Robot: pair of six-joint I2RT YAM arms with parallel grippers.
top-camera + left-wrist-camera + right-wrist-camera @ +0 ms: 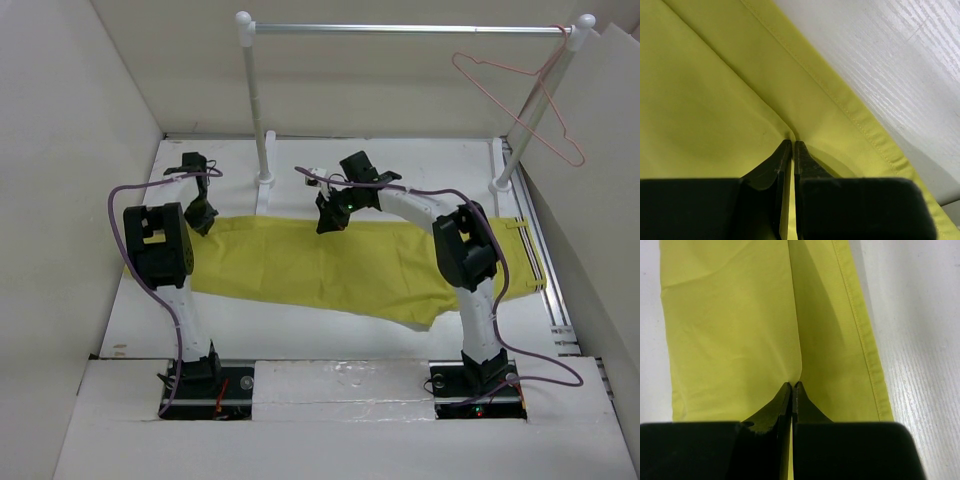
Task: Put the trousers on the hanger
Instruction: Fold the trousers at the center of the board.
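Pinching trousers | left hand, right hand both clamped on them | hanger hung on rail, far right

Top view: left arm hides the left end of the trousers, and right arm hides a strip near the waistband, centre right. The hook of the hanger, upper right, catches on the rail.

Wrist views: trousers run off the top edge, and in the left view the left edge too. Left gripper and right gripper are cut off by the bottom edge, and the cloth nipped between their tips is hidden.
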